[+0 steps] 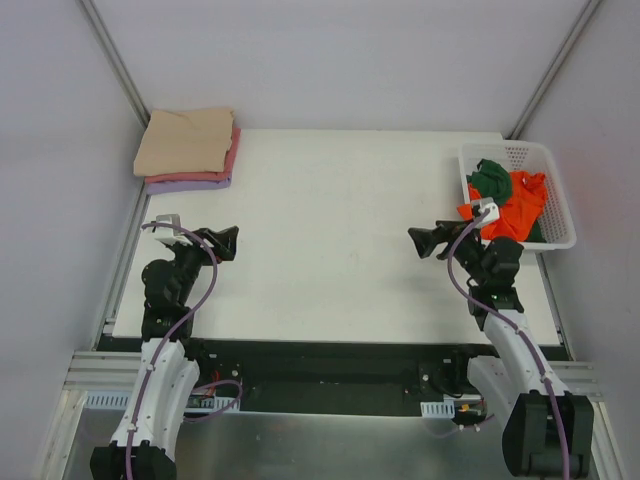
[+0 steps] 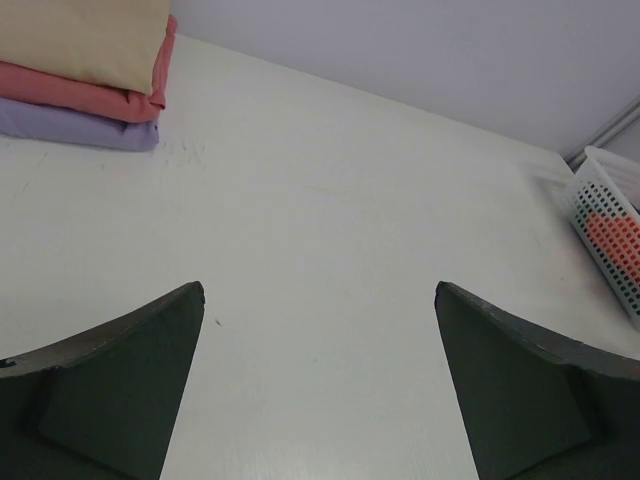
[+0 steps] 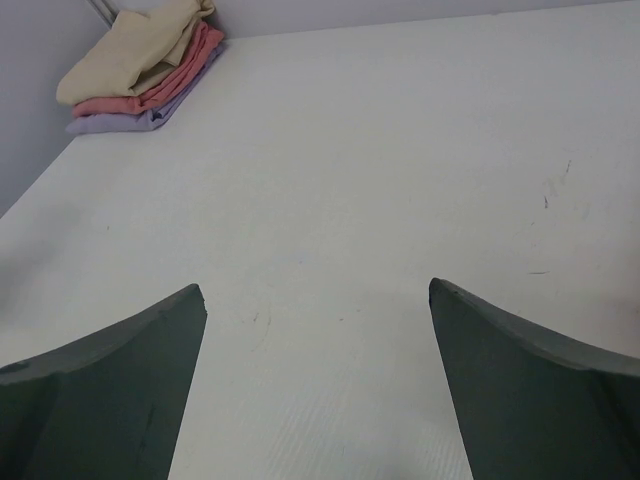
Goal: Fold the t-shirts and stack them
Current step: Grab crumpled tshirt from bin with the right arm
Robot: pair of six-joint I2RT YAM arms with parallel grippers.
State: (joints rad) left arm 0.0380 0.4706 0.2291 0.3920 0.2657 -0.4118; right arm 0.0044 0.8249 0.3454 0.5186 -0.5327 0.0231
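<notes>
Top view: the orange t-shirt [image 1: 515, 205] lies bunched with the green t-shirt [image 1: 490, 178] in the basket [image 1: 548, 158] at two o'clock; the folded stack [image 1: 187, 150] sits at ten.
Left wrist: the left end effector [image 2: 320, 290] is spread, empty.
Right wrist: the right end effector [image 3: 316, 290] is spread, empty. It should pinch orange cloth alone.

A white worktop [image 1: 350, 220] fills the middle of the overhead view. A white plastic mesh basket [image 1: 563, 215] stands at its two o'clock corner, against the right edge, and the same basket [image 2: 608, 225] shows at three o'clock in the left wrist view. Pale grey walls close the worktop in on three sides, slim metal struts [image 1: 113, 58] run up at eleven and one o'clock, a bare metal plate [image 1: 330, 440] lies below the near edge at six o'clock, and a few small dark scuffs [image 3: 548, 195] mark the surface toward three o'clock in the right wrist view.
</notes>
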